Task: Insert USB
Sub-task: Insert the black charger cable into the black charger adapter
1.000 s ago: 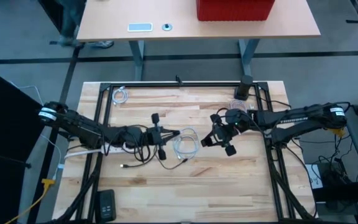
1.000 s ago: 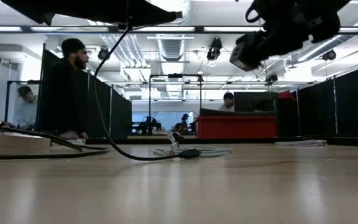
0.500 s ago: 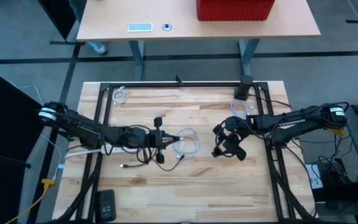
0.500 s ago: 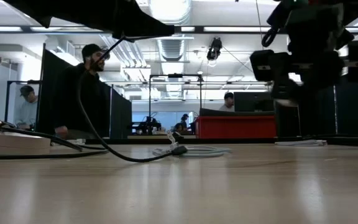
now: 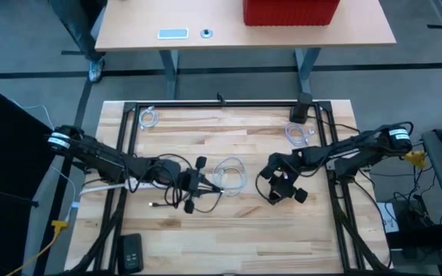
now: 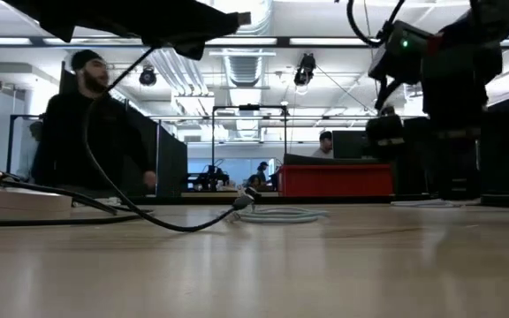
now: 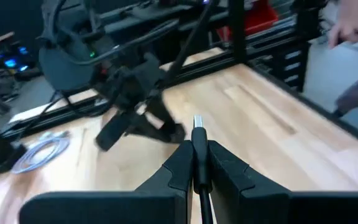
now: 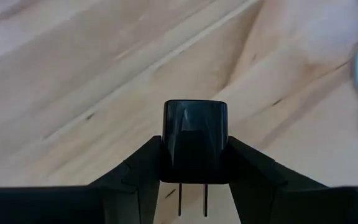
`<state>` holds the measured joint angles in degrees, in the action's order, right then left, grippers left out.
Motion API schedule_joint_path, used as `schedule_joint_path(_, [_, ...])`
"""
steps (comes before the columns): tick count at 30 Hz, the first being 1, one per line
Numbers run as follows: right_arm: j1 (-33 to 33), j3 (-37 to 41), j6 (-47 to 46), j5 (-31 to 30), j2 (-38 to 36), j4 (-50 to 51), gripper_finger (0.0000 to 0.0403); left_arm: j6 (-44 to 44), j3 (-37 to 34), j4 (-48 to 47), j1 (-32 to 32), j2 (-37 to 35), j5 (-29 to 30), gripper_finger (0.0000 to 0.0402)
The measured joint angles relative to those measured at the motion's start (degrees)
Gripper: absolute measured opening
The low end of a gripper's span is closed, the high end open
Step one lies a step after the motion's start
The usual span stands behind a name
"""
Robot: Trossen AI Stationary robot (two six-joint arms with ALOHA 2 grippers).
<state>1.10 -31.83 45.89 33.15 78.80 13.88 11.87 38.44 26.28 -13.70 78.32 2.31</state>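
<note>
My left gripper (image 5: 198, 181) is left of the table's middle, shut on a black USB plug (image 7: 199, 144). The plug's silver tip (image 7: 199, 121) sticks out ahead of the fingers. Its black cable (image 6: 117, 168) sags down to the table and loops back (image 5: 176, 190). My right gripper (image 5: 279, 184) hangs right of the middle, shut on a black charger block (image 8: 194, 146). In the left wrist view, my right gripper (image 7: 135, 112) shows beyond the plug's tip, some way off. My left gripper pinches the black body of the USB plug (image 7: 199, 155) between its two fingers, which lie along it. The silver tip points on past the fingertips, nearly level, toward my right gripper. The plug is clear of the table and the cable trails slack behind. My right gripper pinches the charger block by its two opposite sides (image 8: 166, 149) between its fingers. The two metal prongs (image 8: 191, 202) point back toward the wrist. The fingers slant down at the table, and the block is lifted clear of the wood.
A white cable coil (image 5: 229, 175) lies between the two grippers. More coils lie at the far left (image 5: 150, 117) and far right (image 5: 298, 134). A white power strip (image 5: 106, 185) sits at the left, a black device (image 5: 131, 251) at the near left, and a black frame (image 5: 221, 103) borders the table.
My right gripper has come down toward the table and a little toward its near edge, rolling and tipping downward, with the charger block still held. My left gripper has swung at the wrist, so the plug now points more toward the right arm; the cable's loop has shifted.
</note>
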Motion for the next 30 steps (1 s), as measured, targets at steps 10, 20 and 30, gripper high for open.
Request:
schedule_joint_path(10, [-0.1,-0.9,1.8,-0.3,1.1,0.2,0.0142,-0.8,0.0,-0.9,0.0,0.0,-0.1,0.0021])
schedule_joint_path(20, [-0.1,-0.9,3.7,-2.2,0.3,0.9,0.0142,-1.1,0.0,-1.7,-0.1,0.0,0.0,0.0021])
schedule_joint_path(30, [-0.1,-3.4,-17.4,-4.7,0.0,0.9,0.0142,4.6,0.0,-1.7,-0.4,0.0,0.2,0.0021])
